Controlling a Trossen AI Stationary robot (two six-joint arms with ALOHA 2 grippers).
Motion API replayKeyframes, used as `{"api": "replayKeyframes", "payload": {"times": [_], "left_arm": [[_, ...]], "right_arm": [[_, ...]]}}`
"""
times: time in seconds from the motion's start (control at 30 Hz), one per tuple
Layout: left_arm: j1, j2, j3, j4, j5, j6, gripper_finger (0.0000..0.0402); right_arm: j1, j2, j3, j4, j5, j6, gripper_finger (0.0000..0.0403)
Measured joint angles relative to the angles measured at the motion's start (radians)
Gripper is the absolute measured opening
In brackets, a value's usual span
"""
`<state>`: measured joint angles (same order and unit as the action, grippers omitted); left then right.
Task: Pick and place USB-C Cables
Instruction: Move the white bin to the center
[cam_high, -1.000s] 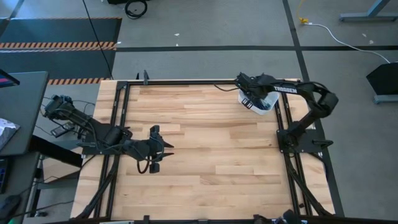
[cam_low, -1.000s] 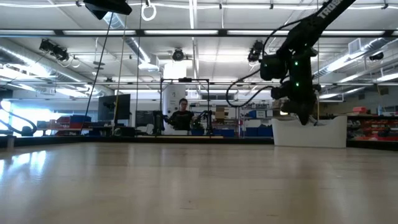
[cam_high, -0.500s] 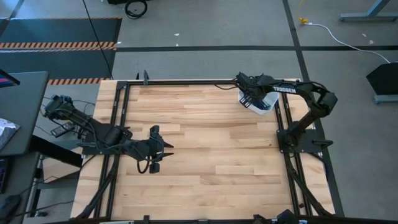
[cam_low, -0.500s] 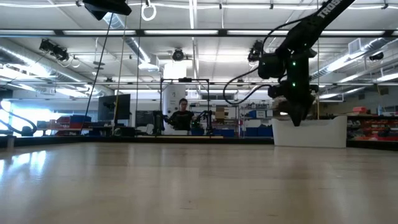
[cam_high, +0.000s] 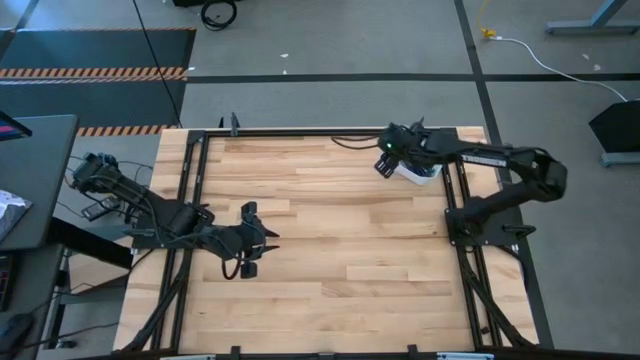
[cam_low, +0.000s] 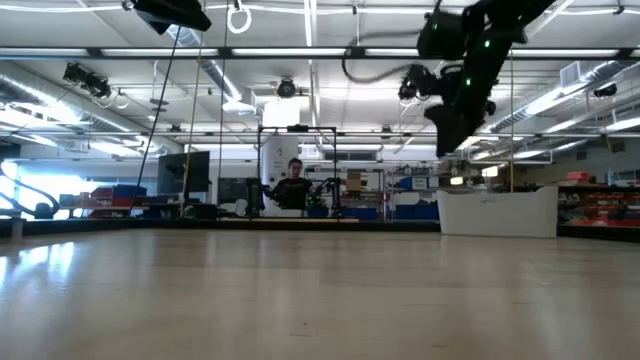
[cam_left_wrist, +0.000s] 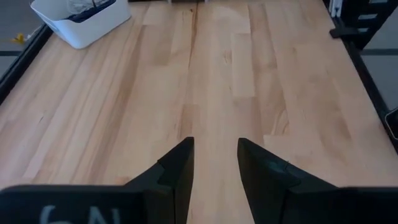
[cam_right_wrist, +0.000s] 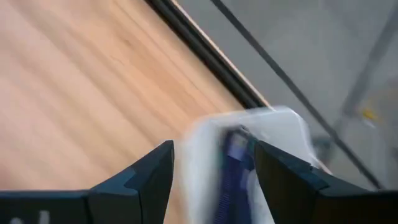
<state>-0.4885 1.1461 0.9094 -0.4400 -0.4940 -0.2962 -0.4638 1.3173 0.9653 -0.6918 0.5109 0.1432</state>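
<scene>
Under the right gripper (cam_right_wrist: 212, 163): a white rounded-square plastic tray (cam_right_wrist: 283, 127) at the table's far right corner.
Cables: a purple-blue coiled cable bundle (cam_right_wrist: 233, 155) lies inside that tray, blurred, seen between the gripper's dark fingers (cam_right_wrist: 146, 177); the other bundles cannot be told apart.
Right gripper: raised above the tray's near-left edge, jaws spread, holding nothing (cam_high: 385, 160).
Left gripper (cam_left_wrist: 214, 168): raised over the left half of the table, well apart from the tray, fingers parted, empty.
Table: pale wooden butcher-block top (cam_high: 330, 240), black metal frame (cam_high: 300, 131).
</scene>
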Motion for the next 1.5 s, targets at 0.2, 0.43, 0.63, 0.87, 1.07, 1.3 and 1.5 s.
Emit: {"api": "replayKeyframes", "payload": {"times": [0.2, 0.43, 0.63, 0.87, 1.07, 1.3, 1.5], "left_arm": [[0.005, 0.006, 0.000, 0.003, -0.049, 0.028, 0.0130], [0.005, 0.006, 0.000, 0.005, -0.054, 0.027, 0.0130], [0.005, 0.006, 0.000, 0.008, -0.054, 0.015, 0.0130], [0.005, 0.006, 0.000, 0.008, -0.055, 0.018, 0.0130], [0.004, 0.006, 0.000, 0.007, -0.054, 0.018, 0.0130], [0.002, 0.006, 0.000, 0.004, -0.054, 0.008, 0.0130], [0.002, 0.006, 0.000, -0.002, -0.052, -0.008, 0.0130]], "right_arm": [[0.191, -0.061, 0.000, 0.118, -0.183, 0.044, 0.0222], [0.399, -0.031, 0.000, 0.143, -0.048, 0.063, 0.0220], [0.298, -0.021, 0.000, -0.050, 0.132, 0.063, 0.0208], [0.025, 0.058, 0.000, -0.121, -0.112, 0.000, 0.0190], [-0.100, 0.178, 0.000, -0.123, -0.116, -0.069, 0.0188], [-0.141, 0.268, 0.000, -0.122, -0.184, -0.087, 0.0187], [-0.132, 0.285, 0.000, -0.118, -0.191, -0.086, 0.0186]]}}
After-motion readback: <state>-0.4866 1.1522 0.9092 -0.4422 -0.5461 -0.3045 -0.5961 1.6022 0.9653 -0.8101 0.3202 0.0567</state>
